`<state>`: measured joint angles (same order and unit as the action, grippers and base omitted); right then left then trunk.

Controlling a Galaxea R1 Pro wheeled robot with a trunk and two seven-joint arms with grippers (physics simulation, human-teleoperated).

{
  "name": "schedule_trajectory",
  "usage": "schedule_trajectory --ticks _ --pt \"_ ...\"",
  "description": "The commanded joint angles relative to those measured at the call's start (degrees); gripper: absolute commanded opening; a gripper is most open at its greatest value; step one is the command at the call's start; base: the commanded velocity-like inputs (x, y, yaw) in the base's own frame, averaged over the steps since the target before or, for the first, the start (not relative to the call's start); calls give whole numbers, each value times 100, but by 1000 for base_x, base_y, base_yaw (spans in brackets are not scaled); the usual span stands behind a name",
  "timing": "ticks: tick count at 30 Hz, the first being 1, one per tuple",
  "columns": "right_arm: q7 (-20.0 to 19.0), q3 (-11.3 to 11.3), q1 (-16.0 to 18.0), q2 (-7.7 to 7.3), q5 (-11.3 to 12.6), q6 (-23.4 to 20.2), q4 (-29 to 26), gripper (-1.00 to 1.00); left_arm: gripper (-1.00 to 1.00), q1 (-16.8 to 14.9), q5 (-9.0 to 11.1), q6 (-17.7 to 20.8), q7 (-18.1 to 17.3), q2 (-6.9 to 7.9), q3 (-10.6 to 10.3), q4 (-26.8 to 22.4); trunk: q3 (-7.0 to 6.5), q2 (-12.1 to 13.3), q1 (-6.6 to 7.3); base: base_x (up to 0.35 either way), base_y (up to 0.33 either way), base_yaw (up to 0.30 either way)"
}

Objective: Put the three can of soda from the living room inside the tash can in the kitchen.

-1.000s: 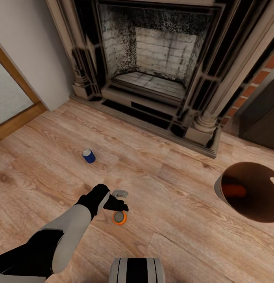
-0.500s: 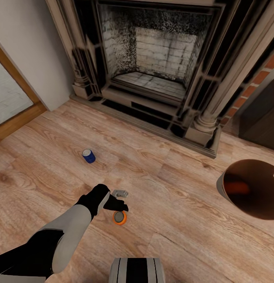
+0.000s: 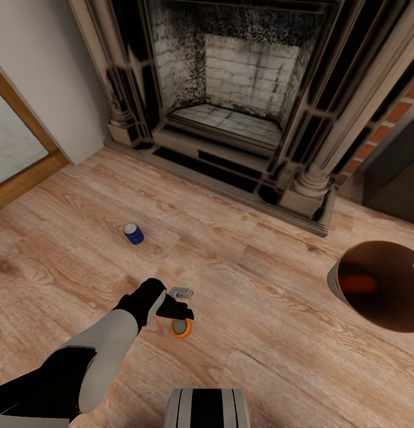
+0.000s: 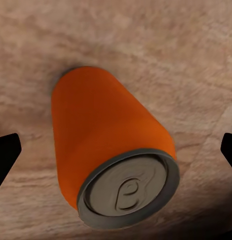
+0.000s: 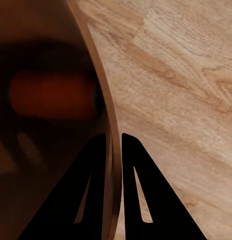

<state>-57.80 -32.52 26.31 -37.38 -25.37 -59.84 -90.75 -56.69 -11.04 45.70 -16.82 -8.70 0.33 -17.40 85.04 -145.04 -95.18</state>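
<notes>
An orange soda can (image 3: 181,328) stands upright on the wood floor, its silvery top (image 4: 128,189) facing up. My left gripper (image 3: 184,302) hovers just above it, open, with its fingertips (image 4: 6,159) wide apart on either side of the orange can (image 4: 108,142). A dark blue can (image 3: 134,233) stands farther off to the left. The trash can (image 3: 373,306) hangs at the right with another orange can (image 3: 357,285) lying inside. My right gripper (image 5: 114,145) is shut on the bin's rim (image 5: 103,100), one finger inside and one outside.
The brick-backed dark fireplace (image 3: 231,101) and its stone hearth step (image 3: 231,181) close off the far side. A dark cabinet (image 3: 397,172) stands at the right and a wood-framed glass door (image 3: 19,160) at the left. My base (image 3: 207,409) shows at the bottom edge.
The trash can rose slightly about a second ago and has held still since. The head view has shifted a little. My left arm and both floor cans have not moved.
</notes>
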Motion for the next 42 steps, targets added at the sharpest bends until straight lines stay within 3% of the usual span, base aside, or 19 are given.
schedule_trajectory --ticks 1,6,42 --pt "-21 0 6 0 41 -16 1 -100 100 0 0 1 1 0 1 -1 22 -2 -1 0 0 0" --pt "-20 0 6 2 35 -16 1 -100 100 0 2 1 2 -4 1 -1 133 -9 -14 0 0 0" --pt "-21 70 6 3 15 -16 5 -100 100 0 2 1 3 0 -7 -1 133 -9 -14 -30 -3 0"
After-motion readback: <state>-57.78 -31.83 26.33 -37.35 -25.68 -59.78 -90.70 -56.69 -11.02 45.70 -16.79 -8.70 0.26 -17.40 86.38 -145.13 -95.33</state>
